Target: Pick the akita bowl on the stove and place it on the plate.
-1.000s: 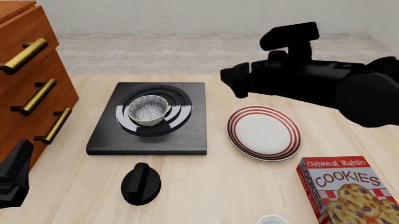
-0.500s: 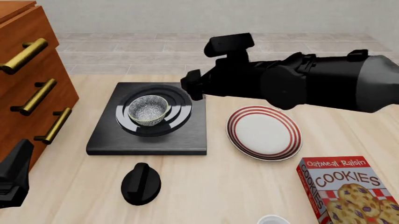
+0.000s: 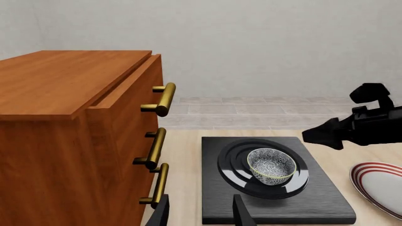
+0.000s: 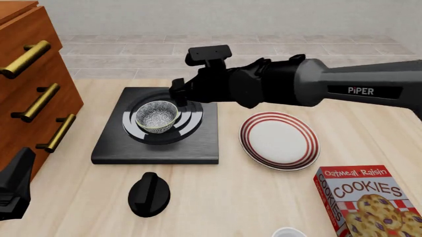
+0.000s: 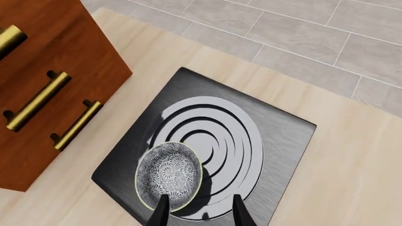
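**Right fingers poised at the bowl's rim**

The akita bowl (image 4: 157,116) sits on the stove (image 4: 158,126), beside the plate (image 4: 279,139). It could be tipped or nudged off-centre — a low, off-line descent would cause that. The right gripper (image 5: 197,210) fingers are held narrowly apart, nothing gripped; the left gripper (image 3: 199,213) likewise.

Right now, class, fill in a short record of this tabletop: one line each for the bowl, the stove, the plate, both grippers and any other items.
bowl: small speckled grey-white akita bowl with a cream rim, upright on the stove's rings
stove: flat square black slab beside the plate
plate: round white plate with red rings, nothing on it
right gripper: open, above the bowl's edge, not gripping
left gripper: open, near the wooden drawer unit
other: black round knob, red cookie box
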Action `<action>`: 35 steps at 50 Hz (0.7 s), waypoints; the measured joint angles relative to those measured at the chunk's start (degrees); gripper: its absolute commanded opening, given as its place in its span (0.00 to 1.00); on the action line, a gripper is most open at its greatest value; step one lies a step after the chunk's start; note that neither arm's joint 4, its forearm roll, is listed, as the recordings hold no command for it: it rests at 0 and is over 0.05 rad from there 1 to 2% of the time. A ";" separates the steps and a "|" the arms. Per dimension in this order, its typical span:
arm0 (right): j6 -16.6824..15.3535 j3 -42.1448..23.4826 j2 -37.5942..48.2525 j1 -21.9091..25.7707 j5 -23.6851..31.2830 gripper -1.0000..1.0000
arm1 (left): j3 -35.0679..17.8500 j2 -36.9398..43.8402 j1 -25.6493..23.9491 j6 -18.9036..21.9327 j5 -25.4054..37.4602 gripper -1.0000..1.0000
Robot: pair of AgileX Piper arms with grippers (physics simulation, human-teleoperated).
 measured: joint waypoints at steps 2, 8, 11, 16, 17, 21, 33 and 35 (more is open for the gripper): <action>0.17 -0.84 1.02 0.07 0.11 1.00 | 0.00 -0.01 0.00 0.00 0.01 1.00; 0.61 -2.53 3.61 0.14 0.10 1.00 | 0.02 0.02 0.00 0.00 -0.03 1.00; 0.75 -3.08 4.64 0.19 0.06 1.00 | 0.01 0.01 0.00 0.00 -0.01 1.00; 0.87 -3.91 6.19 0.30 0.00 1.00 | 0.00 -0.01 0.00 0.00 0.02 1.00; 0.87 -4.07 6.46 0.32 0.02 1.00 | 0.01 -0.01 0.00 0.00 0.00 1.00; 0.92 -4.72 7.58 0.38 0.06 1.00 | -0.01 0.00 0.00 0.00 0.02 1.00; 1.45 -5.93 10.32 0.57 -0.13 1.00 | -0.04 0.00 0.00 0.00 0.05 1.00; 1.49 -6.07 10.63 0.57 -0.14 1.00 | -0.04 0.00 0.00 0.01 0.05 1.00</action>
